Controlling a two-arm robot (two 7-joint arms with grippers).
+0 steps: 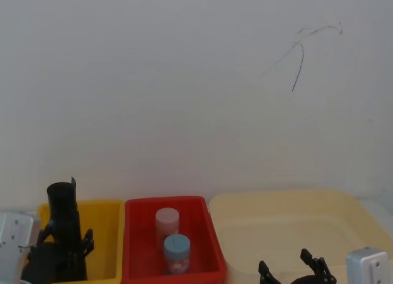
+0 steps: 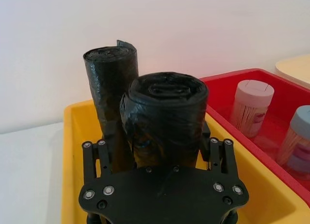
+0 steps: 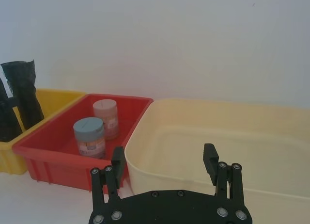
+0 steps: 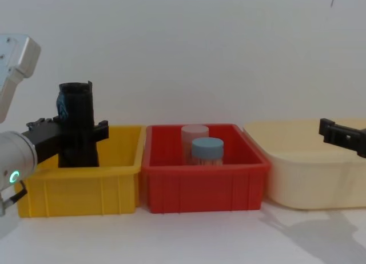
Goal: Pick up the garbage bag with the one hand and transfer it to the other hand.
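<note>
Straddling crinkled garbage bag (image 2: 164, 115), left fingers (image 2: 96, 161)

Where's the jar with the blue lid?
The blue-lidded jar stands in the red bin in the middle of the head view, nearer the robot than the pink-lidded jar, with the yellow bin to its left and the cream tub to its right.
</note>
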